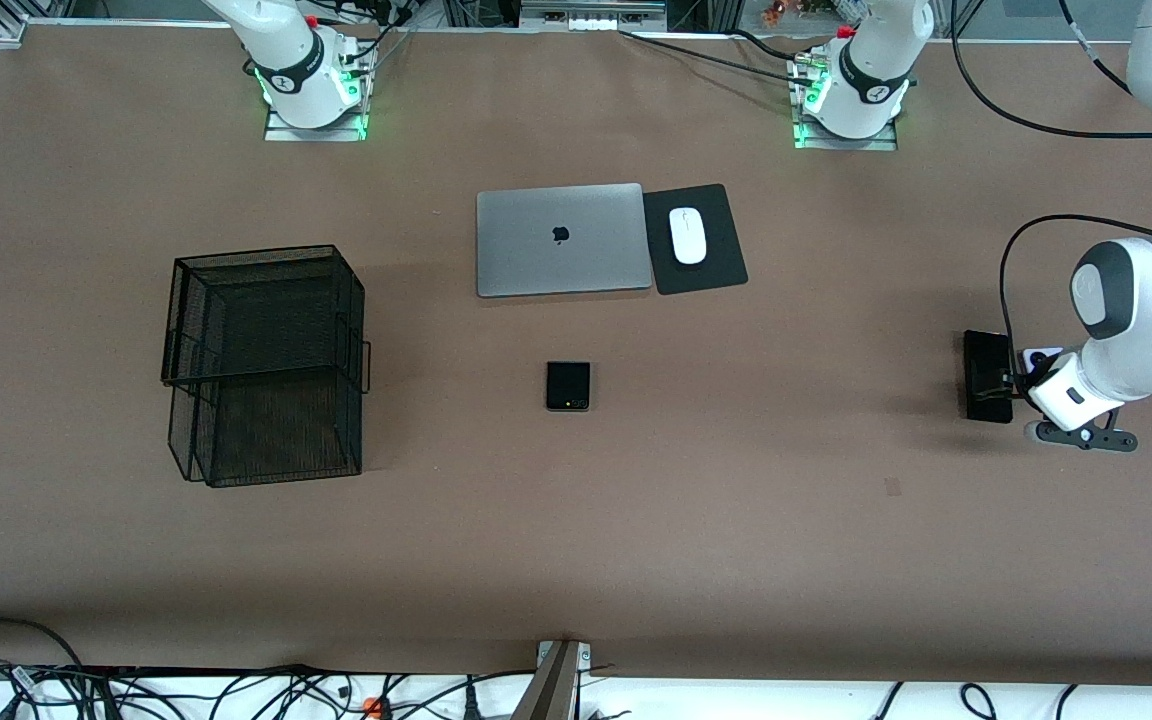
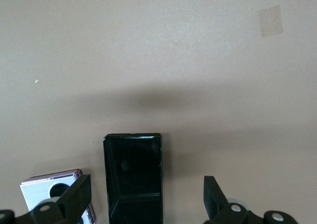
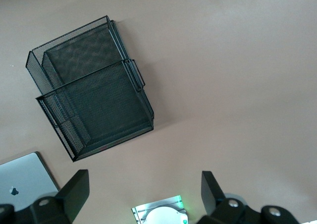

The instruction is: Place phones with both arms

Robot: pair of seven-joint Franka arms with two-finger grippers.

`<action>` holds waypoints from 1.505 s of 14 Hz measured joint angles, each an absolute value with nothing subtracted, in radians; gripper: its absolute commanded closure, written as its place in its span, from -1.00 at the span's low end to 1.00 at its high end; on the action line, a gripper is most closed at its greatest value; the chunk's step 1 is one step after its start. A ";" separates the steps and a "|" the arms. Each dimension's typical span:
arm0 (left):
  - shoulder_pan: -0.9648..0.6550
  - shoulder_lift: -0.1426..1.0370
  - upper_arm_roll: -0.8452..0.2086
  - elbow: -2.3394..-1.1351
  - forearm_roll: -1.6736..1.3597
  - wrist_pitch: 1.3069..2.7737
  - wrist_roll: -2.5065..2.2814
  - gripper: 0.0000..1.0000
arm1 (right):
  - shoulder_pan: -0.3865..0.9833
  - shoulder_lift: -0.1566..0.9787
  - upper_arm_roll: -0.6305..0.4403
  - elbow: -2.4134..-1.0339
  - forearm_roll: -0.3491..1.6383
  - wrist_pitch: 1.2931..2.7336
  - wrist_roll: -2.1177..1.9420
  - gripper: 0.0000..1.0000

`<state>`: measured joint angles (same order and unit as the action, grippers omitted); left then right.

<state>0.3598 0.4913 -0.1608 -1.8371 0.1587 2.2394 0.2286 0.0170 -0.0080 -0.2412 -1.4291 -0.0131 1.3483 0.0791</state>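
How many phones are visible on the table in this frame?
3. A black folded phone lies mid-table, nearer the front camera than the laptop. A black slab phone and a lilac-white phone lie side by side under the left hand, partly hidden.

- Laptop [image 1: 560, 240] lying mid-table, taken as landmark.
- Mouse [image 1: 687, 235] on a pad [image 1: 694, 239] just beside the laptop, toward the left arm's end.
- Folded phone [image 1: 568, 386] nearer the front camera than the laptop.
- Mesh basket [image 1: 264, 365] well apart from the laptop, toward the right arm's end.
- Slab phone [image 1: 987, 376] and lensed phone [image 2: 52, 192] side by side, well apart from the laptop, toward the left arm's end.
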 measured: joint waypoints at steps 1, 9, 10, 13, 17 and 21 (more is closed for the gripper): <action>0.360 0.491 -0.161 -1.837 0.159 2.239 0.229 -1.00 | 0.017 -0.008 -0.241 -1.429 -0.013 1.348 0.079 -1.00; 0.360 0.491 -0.161 -1.824 0.159 2.227 0.229 -1.00 | 0.017 -0.008 -0.241 -1.429 -0.013 1.348 0.079 -1.00; 0.360 0.491 -0.161 -1.822 0.159 2.225 0.229 -1.00 | 0.017 -0.008 -0.241 -1.429 -0.013 1.348 0.079 -1.00; 0.360 0.491 -0.161 -1.820 0.159 2.223 0.229 -1.00 | 0.017 -0.008 -0.241 -1.429 -0.013 1.348 0.079 -1.00; 0.360 0.491 -0.161 -1.820 0.159 2.222 0.229 -1.00 | 0.017 -0.008 -0.241 -1.429 -0.013 1.348 0.079 -1.00; 0.360 0.491 -0.161 -1.819 0.159 2.222 0.229 -1.00 | 0.017 -0.008 -0.241 -1.429 -0.013 1.348 0.079 -1.00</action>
<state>0.3598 0.4913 -0.1608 -1.8187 0.1587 2.2218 0.2286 0.0170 -0.0080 -0.2412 -1.4291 -0.0131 1.3483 0.0791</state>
